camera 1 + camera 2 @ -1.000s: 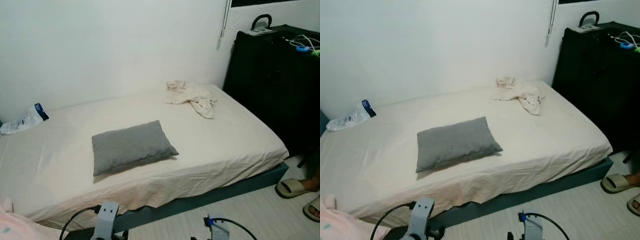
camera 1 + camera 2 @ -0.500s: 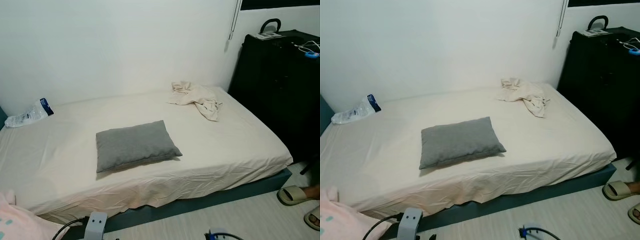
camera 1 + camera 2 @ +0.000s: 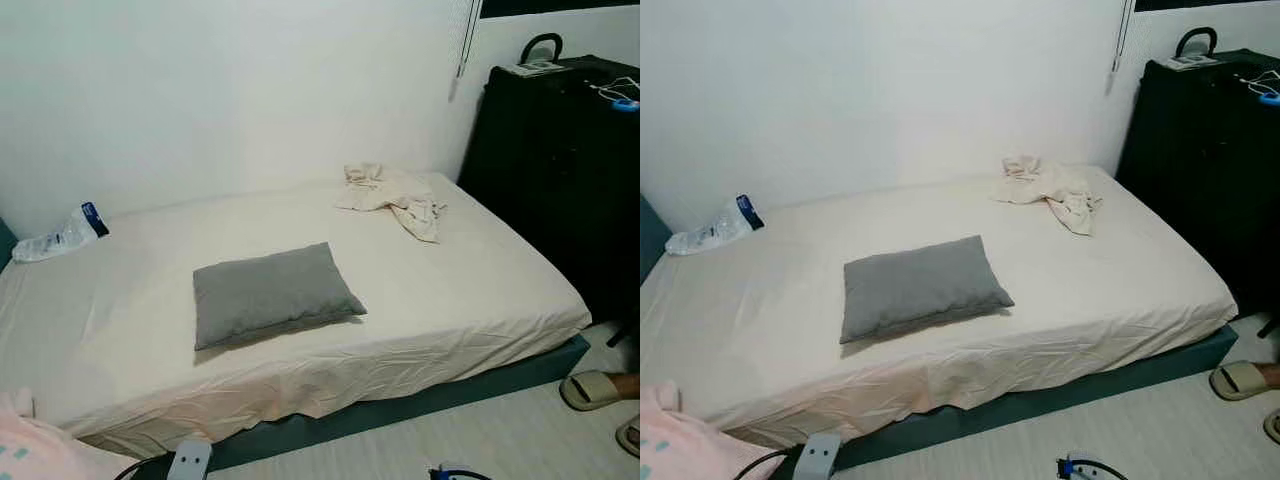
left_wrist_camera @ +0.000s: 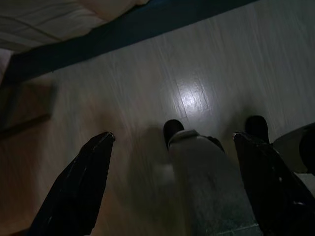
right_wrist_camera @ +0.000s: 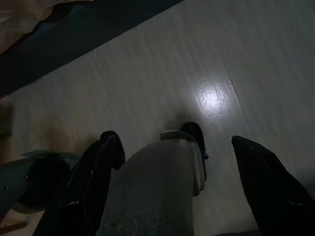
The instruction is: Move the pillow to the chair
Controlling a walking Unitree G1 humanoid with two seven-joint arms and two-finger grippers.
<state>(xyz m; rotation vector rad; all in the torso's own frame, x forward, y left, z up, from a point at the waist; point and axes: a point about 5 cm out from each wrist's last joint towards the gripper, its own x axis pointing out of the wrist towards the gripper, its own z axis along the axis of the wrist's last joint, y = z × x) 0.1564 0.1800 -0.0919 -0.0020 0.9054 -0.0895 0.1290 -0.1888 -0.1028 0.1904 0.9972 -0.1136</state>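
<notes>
On bed (image 3: 470, 290), grey pillow (image 3: 272, 293), well beyond both end effectors, left (image 4: 172, 142) and right (image 5: 172, 142) spread wide

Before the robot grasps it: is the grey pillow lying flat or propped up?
Flat: the grey pillow lies on the bed sheet.

The left claw (image 4: 172, 142) has two long black fingers (image 4: 76, 189), broad at the root and narrowing to blunt tips, matte and faintly speckled. The right claw (image 5: 173, 145) is built the same, its black fingers (image 5: 268, 184) just as tapered. Beneath each sits a grey, rounded leg (image 4: 209, 189) ending in a black foot (image 4: 172, 130). A silver wrist bracket (image 3: 190, 462) with two small dark holes carries a black cable (image 3: 760, 462); another black cable runs from a blue fitting (image 3: 1072, 467).
</notes>
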